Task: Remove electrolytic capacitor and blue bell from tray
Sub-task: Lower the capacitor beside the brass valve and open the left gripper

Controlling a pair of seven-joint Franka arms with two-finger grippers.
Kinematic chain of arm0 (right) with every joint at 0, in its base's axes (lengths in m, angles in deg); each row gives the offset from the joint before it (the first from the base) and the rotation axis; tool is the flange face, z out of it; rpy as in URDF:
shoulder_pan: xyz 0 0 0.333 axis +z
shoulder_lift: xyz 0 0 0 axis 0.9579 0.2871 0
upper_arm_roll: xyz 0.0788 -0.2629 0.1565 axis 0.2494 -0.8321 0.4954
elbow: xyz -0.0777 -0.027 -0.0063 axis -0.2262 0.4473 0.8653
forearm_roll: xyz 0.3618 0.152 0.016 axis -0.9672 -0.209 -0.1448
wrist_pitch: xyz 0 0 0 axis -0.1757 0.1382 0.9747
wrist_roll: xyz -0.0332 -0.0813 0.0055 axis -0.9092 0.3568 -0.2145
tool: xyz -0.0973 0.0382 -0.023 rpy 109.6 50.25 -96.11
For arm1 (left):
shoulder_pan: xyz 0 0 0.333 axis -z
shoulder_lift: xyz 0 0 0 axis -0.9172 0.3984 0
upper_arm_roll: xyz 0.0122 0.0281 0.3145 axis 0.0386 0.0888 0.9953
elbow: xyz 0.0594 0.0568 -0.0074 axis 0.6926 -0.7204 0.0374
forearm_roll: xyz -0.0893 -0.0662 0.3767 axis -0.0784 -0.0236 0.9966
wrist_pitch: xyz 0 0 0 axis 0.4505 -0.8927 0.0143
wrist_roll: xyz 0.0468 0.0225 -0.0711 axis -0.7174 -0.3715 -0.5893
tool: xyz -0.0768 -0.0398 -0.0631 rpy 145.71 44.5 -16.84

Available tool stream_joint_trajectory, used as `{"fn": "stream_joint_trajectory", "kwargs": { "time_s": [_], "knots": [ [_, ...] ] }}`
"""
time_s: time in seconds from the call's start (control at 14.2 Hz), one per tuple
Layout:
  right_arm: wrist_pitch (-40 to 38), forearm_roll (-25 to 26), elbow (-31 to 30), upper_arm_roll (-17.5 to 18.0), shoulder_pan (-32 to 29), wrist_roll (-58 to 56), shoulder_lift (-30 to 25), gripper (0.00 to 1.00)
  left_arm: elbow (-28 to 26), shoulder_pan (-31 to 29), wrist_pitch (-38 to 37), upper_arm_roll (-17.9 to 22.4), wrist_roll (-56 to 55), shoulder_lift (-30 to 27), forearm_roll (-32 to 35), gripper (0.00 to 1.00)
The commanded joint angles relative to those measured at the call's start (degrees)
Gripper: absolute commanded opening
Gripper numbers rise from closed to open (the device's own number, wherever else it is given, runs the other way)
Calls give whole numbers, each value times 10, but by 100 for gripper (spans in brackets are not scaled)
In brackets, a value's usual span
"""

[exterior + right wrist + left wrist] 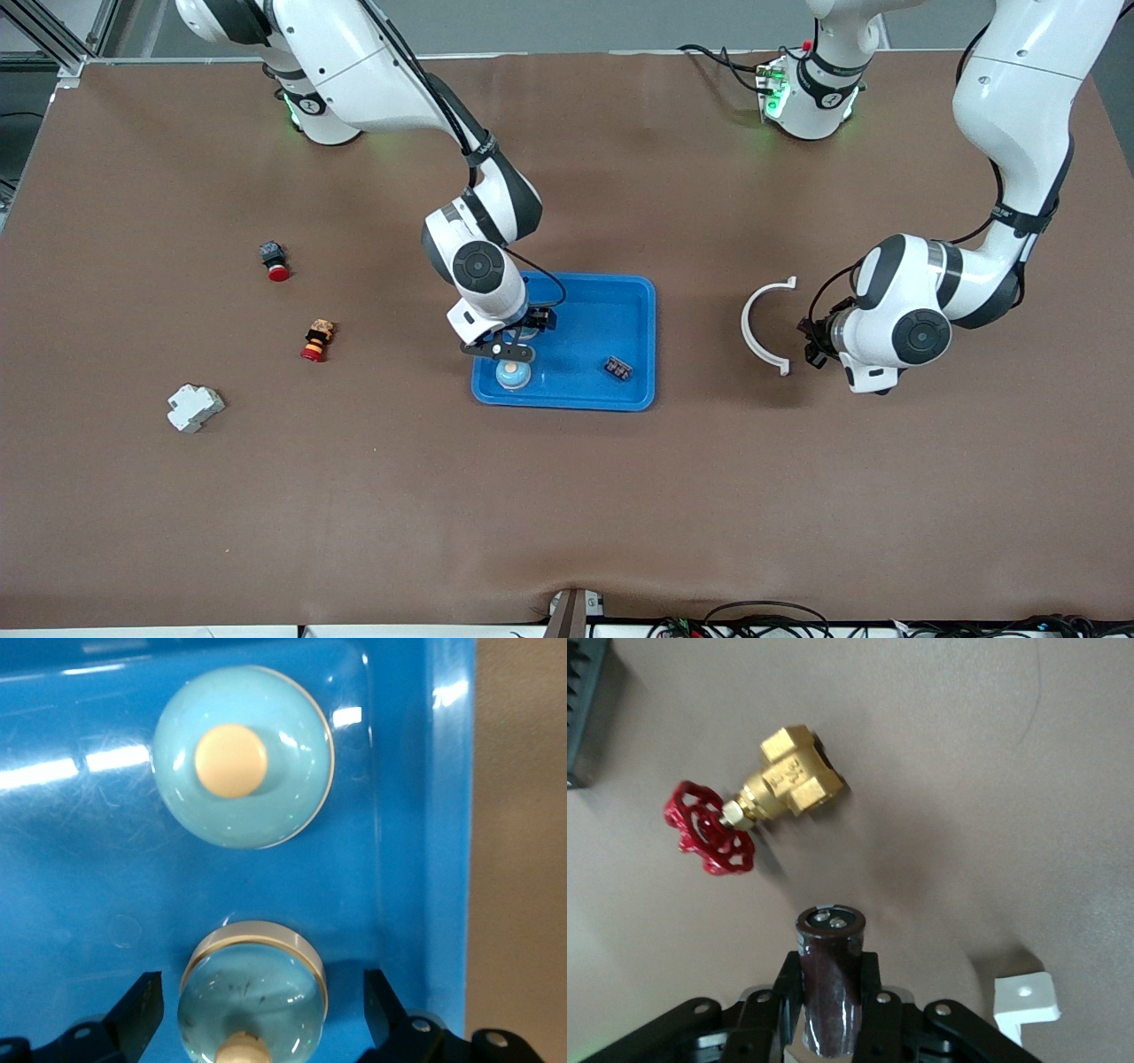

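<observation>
The right end effector hangs over the blue tray with fingers spread wide, gripping nothing; two bells (both pale blue domes) sit in the tray's corner toward the right arm's end. The left end effector, over the bench beside a white bracket, is clamped on a dark capacitor.

Two bells in one blue tray, two red push-buttons, one capacitor, one brass valve.
</observation>
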Motion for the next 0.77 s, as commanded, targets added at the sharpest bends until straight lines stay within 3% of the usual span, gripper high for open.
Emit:
{"fn": "stream_joint_trajectory", "kwargs": {
  "time_s": [0.0, 0.07, 0.21, 0.28, 0.35, 0.7],
  "knots": [
    [6, 10, 0, -4, 7, 5, 1, 100, 0, 8, 7, -2, -32, 1, 8, 19],
    [6, 7, 0, -4, 6, 6, 1, 77, 0, 8, 6, -2, -34, 1, 9, 38],
    [6, 7, 0, -4, 6, 6, 1, 44, 0, 10, 6, -2, -32, 0, 15, 100],
    [6, 7, 0, -4, 6, 6, 1, 27, 0, 12, 5, -2, -32, -4, 15, 100],
    [6, 7, 1, -4, 6, 6, 0, 18, 1, 12, 2, -2, -32, -7, 15, 100],
    [-2, 7, 5, -4, 6, 5, -4, 12, 35, 11, -26, -26, -42, -28, 6, 100]
  ]
}}
